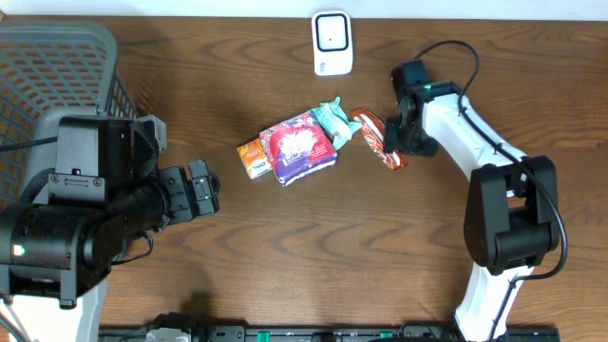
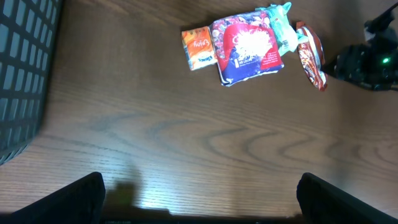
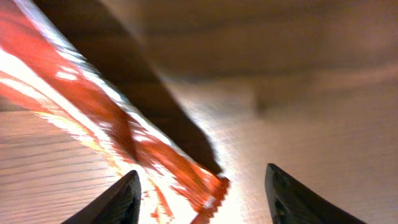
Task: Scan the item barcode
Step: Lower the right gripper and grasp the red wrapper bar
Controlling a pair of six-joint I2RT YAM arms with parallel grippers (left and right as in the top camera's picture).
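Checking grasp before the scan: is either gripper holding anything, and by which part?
Nothing is gripped. The right gripper straddles, fingers open, the tip of the glossy red-orange foil snack packet without closing on it; the left gripper is open, empty.

Left arm [image 1: 90,228]: bulky, wrist pointing right.
Left gripper [image 2: 200,198]: jaws spread wide (only the fingertips show in its wrist view).
Right arm [image 1: 458,133]: elbow bent, reaching left.
Right gripper [image 3: 200,198]: jaws parted, tilted downward.

Wooden table [image 1: 313,256] carries snack packets [image 1: 302,147] and a white scanner [image 1: 332,43].
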